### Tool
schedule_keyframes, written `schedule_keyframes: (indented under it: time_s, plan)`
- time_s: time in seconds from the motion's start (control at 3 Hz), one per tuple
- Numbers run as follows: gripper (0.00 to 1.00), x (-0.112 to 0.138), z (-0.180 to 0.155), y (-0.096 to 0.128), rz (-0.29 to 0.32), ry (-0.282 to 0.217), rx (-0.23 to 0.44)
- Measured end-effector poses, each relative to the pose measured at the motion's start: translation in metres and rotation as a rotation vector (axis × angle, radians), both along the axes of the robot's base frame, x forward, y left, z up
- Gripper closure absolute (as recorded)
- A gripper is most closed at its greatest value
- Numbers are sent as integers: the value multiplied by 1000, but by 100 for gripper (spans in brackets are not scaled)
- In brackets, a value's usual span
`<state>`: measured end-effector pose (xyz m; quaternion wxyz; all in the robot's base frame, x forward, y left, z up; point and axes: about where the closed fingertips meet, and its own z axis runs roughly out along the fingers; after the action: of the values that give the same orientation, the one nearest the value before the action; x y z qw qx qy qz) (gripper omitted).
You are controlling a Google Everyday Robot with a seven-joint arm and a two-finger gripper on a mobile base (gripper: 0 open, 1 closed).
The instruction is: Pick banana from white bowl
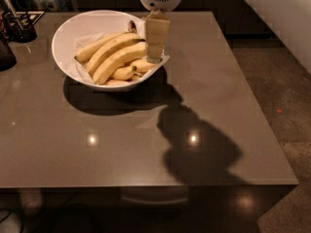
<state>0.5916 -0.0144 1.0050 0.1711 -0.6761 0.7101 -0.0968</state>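
Observation:
The white bowl (65, 33) stands on the grey table at the back left, lined with pale paper and holding several yellow bananas. The long curved banana (115, 61) lies diagonally across the pile, its right end hidden behind the gripper. My gripper (154, 57) hangs from the top of the view over the bowl's right rim, its pale fingers (156, 35) pointing down, the tips at the right end of the bananas.
The grey table (146, 144) reaches to a front edge and a right edge, with floor beyond on the right. Dark objects (17, 25) stand at the table's back left corner. The arm's shadow lies on the table right of centre.

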Motion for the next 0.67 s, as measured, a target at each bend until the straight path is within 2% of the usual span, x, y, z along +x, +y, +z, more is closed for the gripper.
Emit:
schedule_keyframes:
  time_s: [0.33,0.67]
  plan:
    - [34,13,-5,13,22,13,-1]
    - [29,24,-8,24,43,20,-1]
